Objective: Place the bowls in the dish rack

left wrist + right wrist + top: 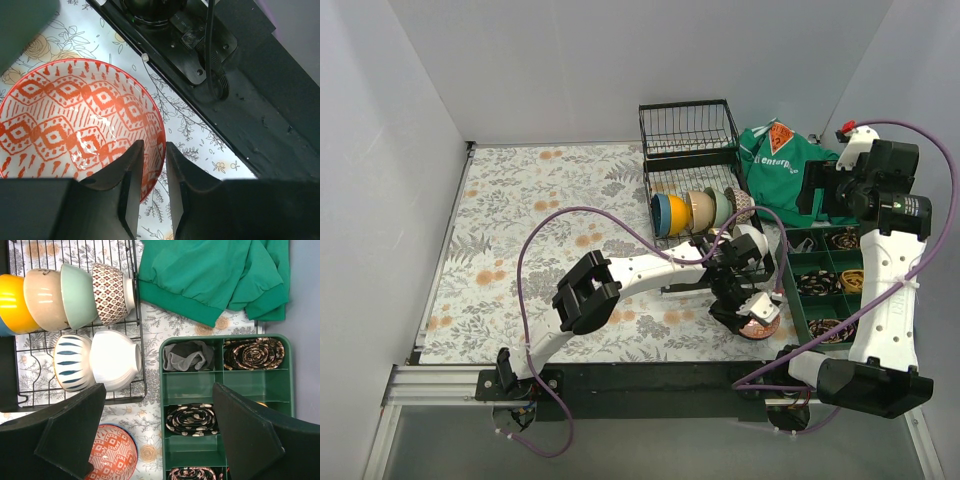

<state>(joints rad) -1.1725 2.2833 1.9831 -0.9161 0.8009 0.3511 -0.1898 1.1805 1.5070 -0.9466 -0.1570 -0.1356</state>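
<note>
A red-and-white patterned bowl (75, 115) rests on the floral table cover near the front edge, right of centre (760, 326); its place in the right wrist view is (112, 452). My left gripper (155, 147) reaches down to it (756, 310). One finger is inside the bowl and one outside, and they are closing on its right rim. The black wire dish rack (688, 125) holds several bowls on edge (700, 208), among them yellow, cream, mint, brown-patterned, blue-striped and white (117, 360). My right gripper (159, 390) hovers wide open with nothing in it, high over the rack's corner and the tray.
A green compartmented tray (220, 372) with rolled dark fabric stands right of the bowl. A green garment (780, 165) lies behind it. The arms' black base rail (240, 90) runs just in front of the bowl. White walls enclose the table on the left, back and right.
</note>
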